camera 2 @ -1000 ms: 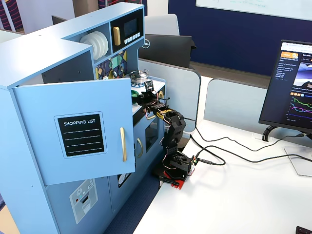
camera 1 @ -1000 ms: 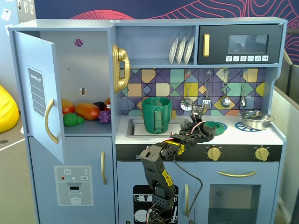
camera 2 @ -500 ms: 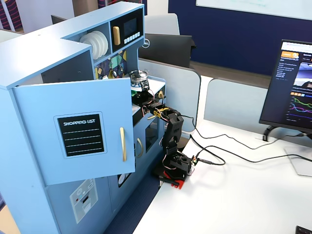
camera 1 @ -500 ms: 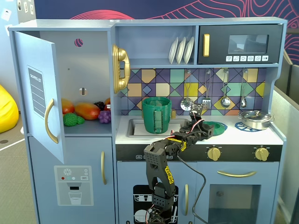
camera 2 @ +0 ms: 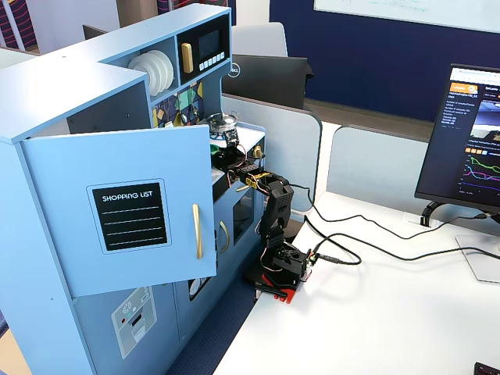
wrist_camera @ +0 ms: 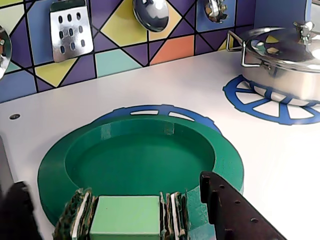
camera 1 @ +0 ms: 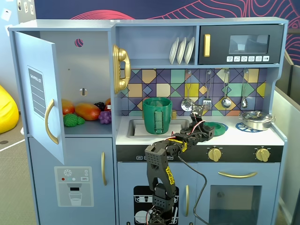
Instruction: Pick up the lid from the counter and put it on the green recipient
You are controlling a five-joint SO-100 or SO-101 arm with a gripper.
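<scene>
The gripper point(wrist_camera: 127, 220) clamps the lid's knob point(wrist_camera: 125, 216), but the lid point(wrist_camera: 140, 165) lies on the counter point(wrist_camera: 280, 165), unlifted, well right of the green recipient point(camera 1: 157, 115).

Tool point(camera 1: 204, 131) at lid point(camera 1: 216, 126) on counter point(camera 1: 243, 136); green recipient point(camera 1: 157, 115) upright in sink point(camera 1: 136, 127).

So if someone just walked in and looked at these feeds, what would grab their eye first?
Probably the black arm reaching over the toy kitchen counter, its gripper closed on the square knob of the lid, which lies flat over a blue burner ring. Next, the tall green recipient standing in the sink to the left in a fixed view, and the shiny steel pot on the right burner.
</scene>
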